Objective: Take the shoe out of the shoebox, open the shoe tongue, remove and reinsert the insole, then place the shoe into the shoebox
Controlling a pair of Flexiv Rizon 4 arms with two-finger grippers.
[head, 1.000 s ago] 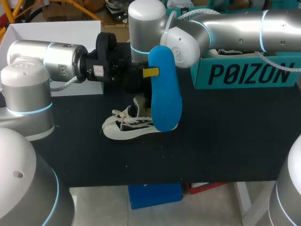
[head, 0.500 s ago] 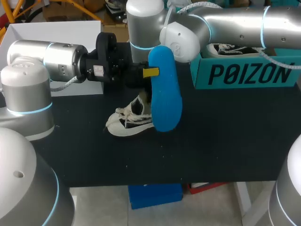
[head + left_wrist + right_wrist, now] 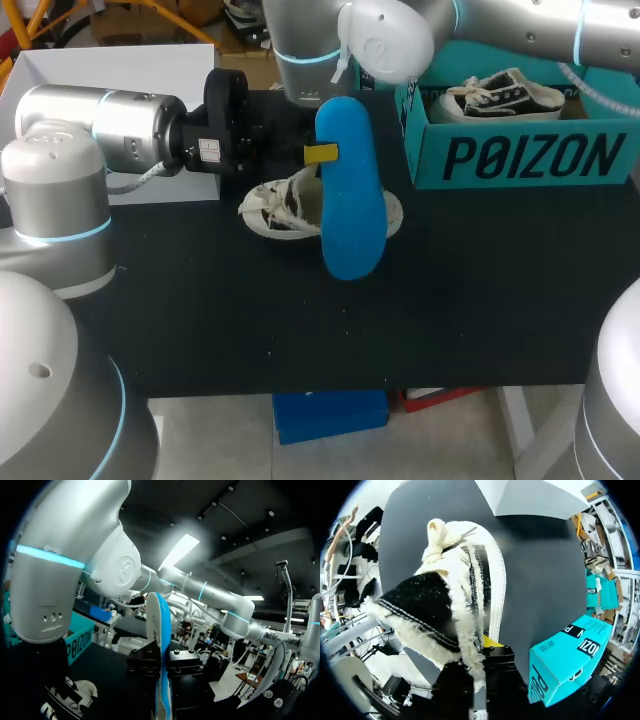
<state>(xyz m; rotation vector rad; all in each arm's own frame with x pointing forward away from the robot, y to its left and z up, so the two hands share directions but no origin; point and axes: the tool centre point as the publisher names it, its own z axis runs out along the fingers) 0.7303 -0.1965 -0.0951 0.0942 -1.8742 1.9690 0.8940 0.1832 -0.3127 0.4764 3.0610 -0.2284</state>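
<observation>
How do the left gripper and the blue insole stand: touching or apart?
Touching. In the left wrist view the left gripper clamps the blue insole from both sides.

Two robot arms reach over the table: the left arm [image 3: 100, 125] and the right arm [image 3: 500, 30]. There are two black-and-white sneakers with frayed cream trim, the first sneaker [image 3: 280, 205] and the second sneaker [image 3: 500, 95]. There is one blue insole [image 3: 350, 190], one teal shoebox [image 3: 530, 160], one white box [image 3: 120, 70] and one black table [image 3: 450, 300].
</observation>
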